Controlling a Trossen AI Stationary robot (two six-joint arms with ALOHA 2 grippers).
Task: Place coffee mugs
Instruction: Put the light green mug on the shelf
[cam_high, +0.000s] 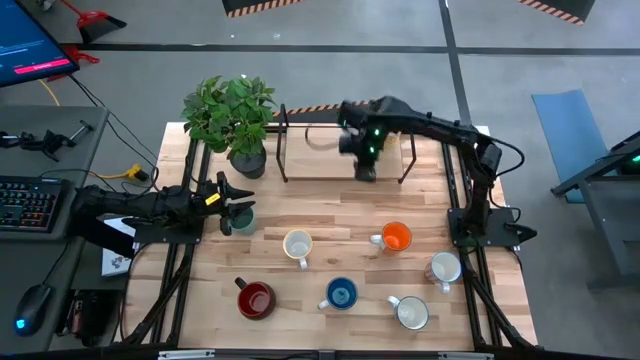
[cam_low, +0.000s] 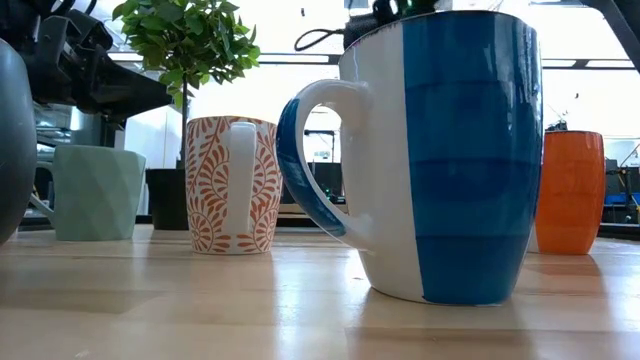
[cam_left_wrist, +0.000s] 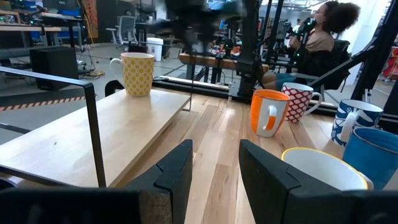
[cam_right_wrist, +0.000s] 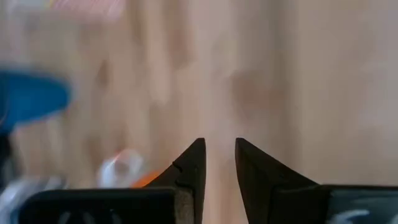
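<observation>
Mugs (cam_high: 341, 293) around potted plant (cam_high: 232, 112)

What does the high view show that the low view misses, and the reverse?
High only: two white mugs on the right, and the raised board at the back. Low only: the orange leaf pattern on the cream mug and the blue mug's white stripe. Both: those two mugs, the plant, the teal mug, the orange mug.

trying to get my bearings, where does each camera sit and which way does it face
high: overhead, straight down; both arms, left claw by the teal mug.
low: tabletop level, facing the blue mug; an arm above.
left wrist: past its own fingers at the orange mug.
right wrist: down at bare wood.
High and low share the blue mug.
</observation>
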